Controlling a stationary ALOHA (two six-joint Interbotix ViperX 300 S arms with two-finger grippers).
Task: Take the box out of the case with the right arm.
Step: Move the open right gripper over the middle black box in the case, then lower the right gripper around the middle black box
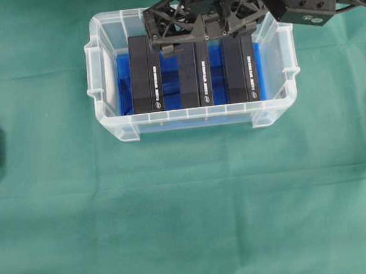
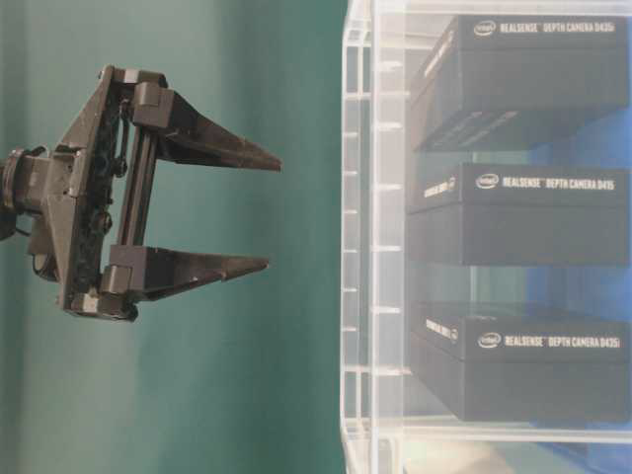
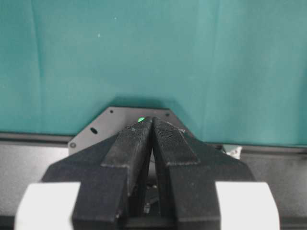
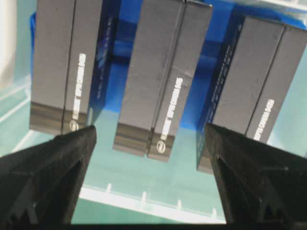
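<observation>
We see the right gripper [image 1: 207, 39] hanging over the far rim of the case [image 1: 103, 86], jaws spread wide and empty, straddling the middle box [image 1: 194, 74] of three that stand side by side on the blue floor; the risk, we judge, is that a finger coming down lands on a neighbouring box [image 1: 145, 74] or the rim instead of in the narrow gaps, jamming or dragging the case. The right arm reaches in from the cloth's far right corner, wrist bent down; the left gripper [image 3: 152, 139] rests with jaws together, well away.
</observation>
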